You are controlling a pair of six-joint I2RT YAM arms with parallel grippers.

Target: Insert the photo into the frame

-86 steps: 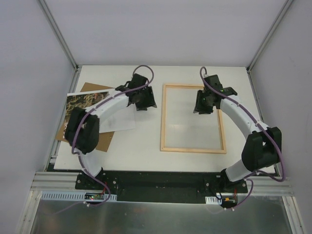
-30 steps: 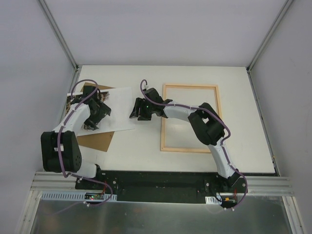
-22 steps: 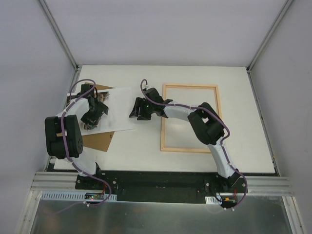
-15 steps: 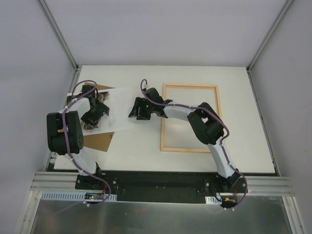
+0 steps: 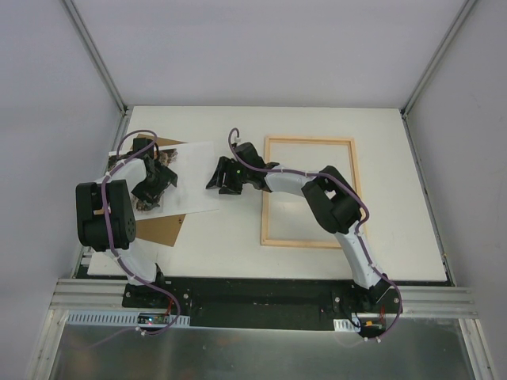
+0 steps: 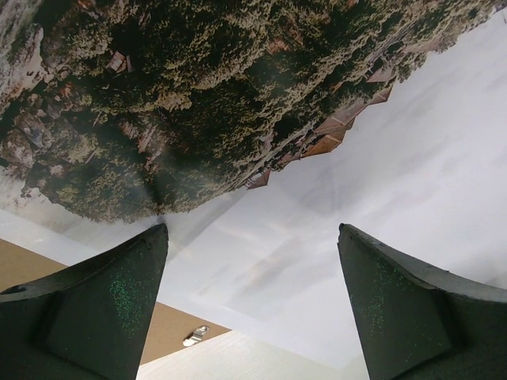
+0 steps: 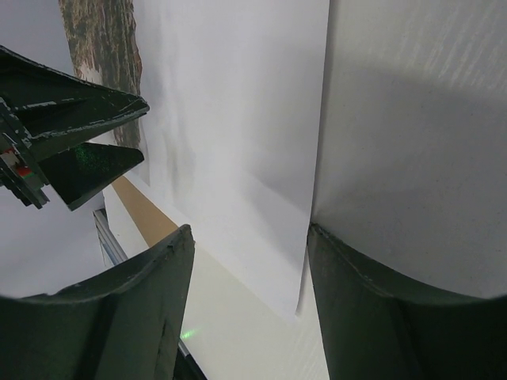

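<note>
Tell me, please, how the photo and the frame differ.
The photo is a solid sheet, dark cliff print fading to white; the frame is a narrow pale wood border with the table showing through. The photo lies skewed, partly on a brown board; the frame lies square to the table edge. Both are flat rectangles.

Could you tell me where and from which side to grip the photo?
Probably its right edge, approached from the frame side: the photo is a thin flat sheet, and that edge lies free on the table beside the open right gripper.
</note>
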